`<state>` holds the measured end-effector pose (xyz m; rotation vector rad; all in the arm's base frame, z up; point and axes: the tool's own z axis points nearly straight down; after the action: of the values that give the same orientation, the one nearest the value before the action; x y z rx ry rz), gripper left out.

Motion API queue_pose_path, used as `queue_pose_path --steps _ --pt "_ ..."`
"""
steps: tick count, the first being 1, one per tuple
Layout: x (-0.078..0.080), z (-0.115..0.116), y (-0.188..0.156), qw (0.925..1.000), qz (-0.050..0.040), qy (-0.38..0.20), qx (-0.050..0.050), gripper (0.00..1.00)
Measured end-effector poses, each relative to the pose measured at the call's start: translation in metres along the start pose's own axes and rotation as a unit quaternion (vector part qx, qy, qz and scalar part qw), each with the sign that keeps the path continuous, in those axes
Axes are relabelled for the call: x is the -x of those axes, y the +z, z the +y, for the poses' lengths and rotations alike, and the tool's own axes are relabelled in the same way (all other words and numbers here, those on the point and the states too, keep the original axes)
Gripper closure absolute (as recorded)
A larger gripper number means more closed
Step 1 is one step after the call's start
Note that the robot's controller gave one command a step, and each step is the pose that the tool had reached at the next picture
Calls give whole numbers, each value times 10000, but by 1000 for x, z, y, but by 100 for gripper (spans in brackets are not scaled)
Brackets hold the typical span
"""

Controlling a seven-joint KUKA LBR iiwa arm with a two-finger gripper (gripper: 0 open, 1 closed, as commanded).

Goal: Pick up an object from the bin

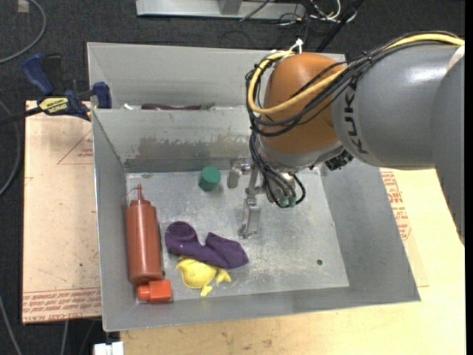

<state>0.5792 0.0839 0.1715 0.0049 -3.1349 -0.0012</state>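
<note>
So, the big grey metal bin (295,261) takes up most of the shot, and the silver arm (414,109) with its orange dome cover (299,98) reaches in from the right. Along the left wall lies a long red-brown squeeze bottle (143,242) with an orange cap. Beside it there's a crumpled purple cloth (211,248), and touching its lower edge is a little yellow rubber toy (196,274). Up near the back wall a small green cylinder (210,178) stands on its own. The pincer (250,224) hangs low over bare bin floor, just right of the purple cloth and below-right of the green cylinder. I can't tell if it's wide or narrow, and I see nothing in it. My read: nothing is picked yet, everything's lying in the bin, so the whole grab and lift is left. The cloth looks like the nearest candidate.
</note>
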Motion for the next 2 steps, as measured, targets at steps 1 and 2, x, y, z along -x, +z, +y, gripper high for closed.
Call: queue_pose_path --steps 1,2 --pt "1 0 -5 10000 -39 10 3 0" --pt "-17 9 47 10000 -50 -3 8 0"
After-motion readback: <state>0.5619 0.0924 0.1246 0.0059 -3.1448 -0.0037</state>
